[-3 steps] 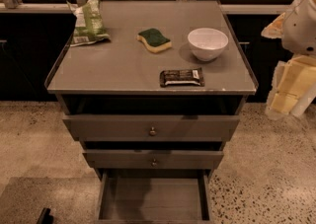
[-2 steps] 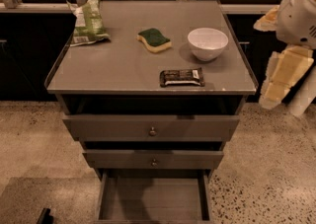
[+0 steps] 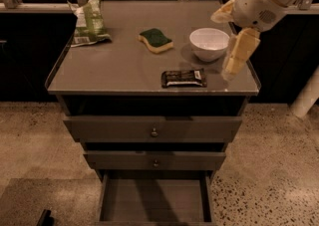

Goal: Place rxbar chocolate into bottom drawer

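The rxbar chocolate (image 3: 184,77), a flat dark bar with white label patches, lies on the cabinet top (image 3: 114,70) near its front edge, right of centre. The bottom drawer (image 3: 153,201) is pulled open below the two upper drawers and shows a bare floor. My gripper (image 3: 234,63) hangs from the white arm at the upper right, its pale fingers (image 3: 239,51) pointing down over the right side of the top. It is just right of the bar and beside the bowl, not touching the bar.
A white bowl (image 3: 209,44) stands right behind the bar. A green-and-yellow sponge (image 3: 156,39) lies mid-top and a green chip bag (image 3: 88,22) at the back left. The two upper drawers (image 3: 153,129) stick out slightly. Speckled floor surrounds the cabinet.
My arm and gripper have moved left, from beside the cabinet's right edge to over the top next to the bowl. The bar and other objects have not moved.
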You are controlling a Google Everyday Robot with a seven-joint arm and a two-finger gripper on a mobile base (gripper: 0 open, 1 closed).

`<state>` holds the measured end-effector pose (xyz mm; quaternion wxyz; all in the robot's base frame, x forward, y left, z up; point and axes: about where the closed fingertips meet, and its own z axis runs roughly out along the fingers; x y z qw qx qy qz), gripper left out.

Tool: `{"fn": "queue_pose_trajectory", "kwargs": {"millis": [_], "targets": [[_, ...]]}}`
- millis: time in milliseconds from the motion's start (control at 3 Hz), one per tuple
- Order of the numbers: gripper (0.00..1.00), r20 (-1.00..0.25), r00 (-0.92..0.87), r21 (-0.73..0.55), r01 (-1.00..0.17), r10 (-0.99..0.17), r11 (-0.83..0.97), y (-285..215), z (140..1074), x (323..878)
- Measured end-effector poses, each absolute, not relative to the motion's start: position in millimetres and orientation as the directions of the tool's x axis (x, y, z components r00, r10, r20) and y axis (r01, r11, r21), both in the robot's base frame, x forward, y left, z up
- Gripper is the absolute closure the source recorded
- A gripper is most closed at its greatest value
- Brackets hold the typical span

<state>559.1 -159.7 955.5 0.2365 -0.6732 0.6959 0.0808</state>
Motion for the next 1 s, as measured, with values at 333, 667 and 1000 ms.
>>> {"fn": "queue_pose_trajectory", "kwargs": {"millis": [333, 667, 1000], "targets": [[0.00, -0.523, 0.047, -0.143, -0.989, -0.851, 0.033, -131.3, 929.0, 595.6], [0.00, -0.560, 0.061, -0.101, -0.995, -0.826, -0.005, -108.0, 906.1, 618.2], [0.00, -0.571, 0.030, -0.048, -0.999, -0.820, -0.002, -99.6, 879.9, 631.4]]}}
